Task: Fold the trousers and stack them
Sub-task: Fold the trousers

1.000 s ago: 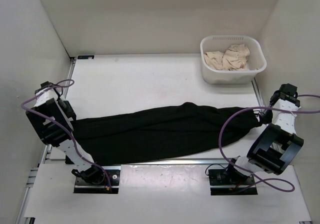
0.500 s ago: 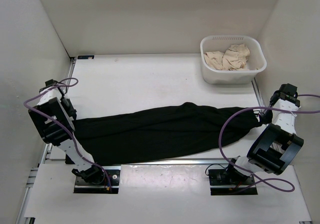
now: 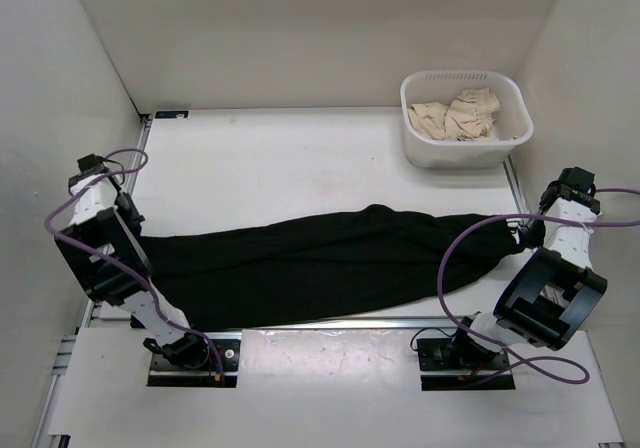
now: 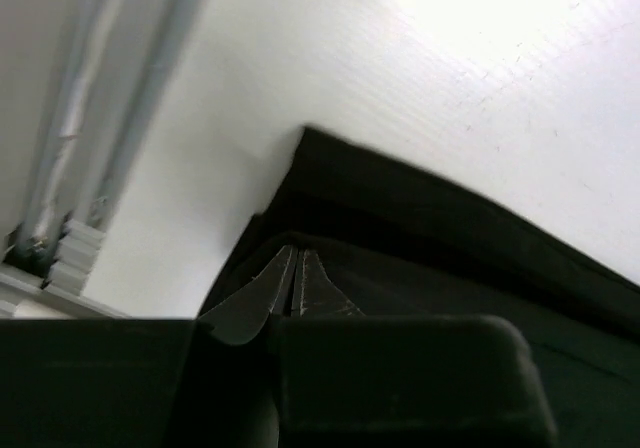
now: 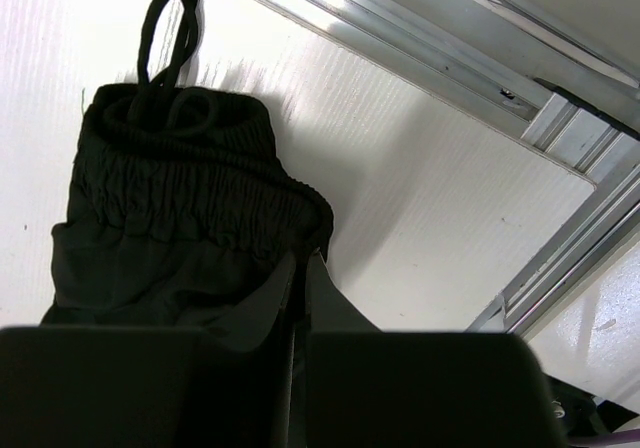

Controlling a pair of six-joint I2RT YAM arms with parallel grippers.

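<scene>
The black trousers [image 3: 320,258] lie stretched across the table from left to right. My left gripper [image 3: 132,240] is shut on the leg-hem end; in the left wrist view its jaws [image 4: 297,258] pinch the black cloth [image 4: 430,228]. My right gripper [image 3: 522,232] is shut on the waistband end; in the right wrist view the jaws [image 5: 303,260] clamp the corner of the gathered elastic waistband [image 5: 190,198], and the drawstring loop [image 5: 165,28] lies on the table beyond it.
A white basket [image 3: 466,148] holding beige cloth [image 3: 457,113] stands at the back right. Metal rails run along the left edge [image 4: 110,118], the right edge [image 5: 480,78] and the near edge [image 3: 330,323]. White walls enclose the table.
My left arm has shifted slightly left and back, pulling the hem end with it and drawing the trousers tauter. The right arm has not moved.
</scene>
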